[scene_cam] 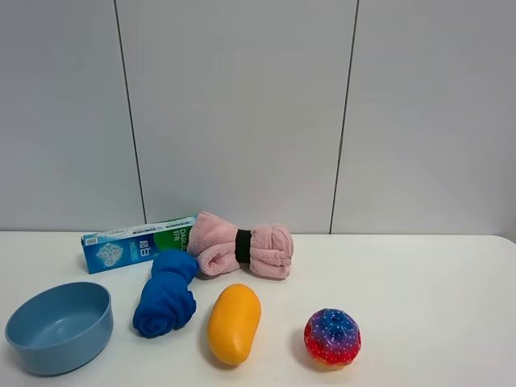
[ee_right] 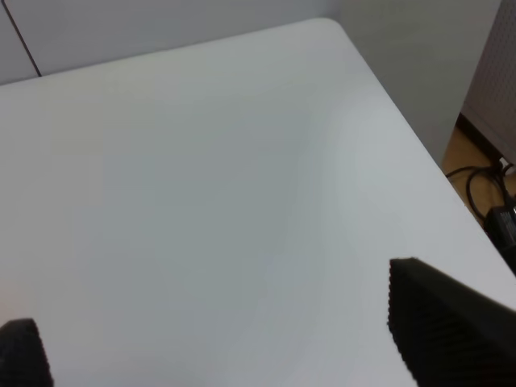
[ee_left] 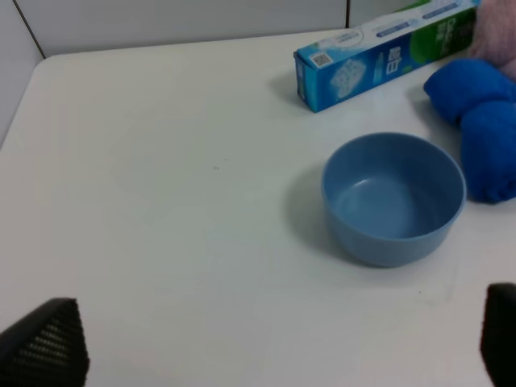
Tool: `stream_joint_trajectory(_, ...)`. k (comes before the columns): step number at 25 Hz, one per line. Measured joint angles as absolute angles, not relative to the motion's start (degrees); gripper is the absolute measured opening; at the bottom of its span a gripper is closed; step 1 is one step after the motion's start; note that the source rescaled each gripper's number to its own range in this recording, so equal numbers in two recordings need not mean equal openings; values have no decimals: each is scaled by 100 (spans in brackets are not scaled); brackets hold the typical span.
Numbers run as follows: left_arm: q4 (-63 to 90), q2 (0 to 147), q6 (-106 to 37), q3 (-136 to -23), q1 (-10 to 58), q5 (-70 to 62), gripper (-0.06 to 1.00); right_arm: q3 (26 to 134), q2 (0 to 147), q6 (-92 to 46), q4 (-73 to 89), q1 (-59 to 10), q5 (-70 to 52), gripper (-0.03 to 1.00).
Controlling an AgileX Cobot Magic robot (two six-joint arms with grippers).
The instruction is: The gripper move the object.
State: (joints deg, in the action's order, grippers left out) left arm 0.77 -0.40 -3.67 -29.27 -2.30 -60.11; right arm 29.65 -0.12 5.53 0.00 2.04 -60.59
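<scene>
The pale pink fluffy rolled towel (scene_cam: 271,250), bound by a black band, lies at the back middle of the white table (scene_cam: 435,306), against the wall. A corner of it shows in the left wrist view (ee_left: 500,34). Neither arm shows in the exterior high view. My left gripper (ee_left: 274,355) is open and empty, with its black fingertips (ee_left: 44,343) wide apart above bare table, short of the blue bowl. My right gripper (ee_right: 226,347) is open and empty over the table's far right part, with one finger (ee_right: 443,318) near the edge.
A blue-green toothpaste box (scene_cam: 137,243) lies left of the towel. A blue rolled cloth (scene_cam: 167,294), an orange oval object (scene_cam: 234,322) and a multicoloured ball (scene_cam: 331,337) lie in front. A blue bowl (scene_cam: 58,326) stands front left. The table edge (ee_right: 403,137) drops off to the floor.
</scene>
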Motion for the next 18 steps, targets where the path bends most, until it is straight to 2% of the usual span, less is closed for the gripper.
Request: stream_joint_trajectory(18,77,-40,-367,-2927,-230,-6011,100,2886,-12,510,128,204,-6059,70)
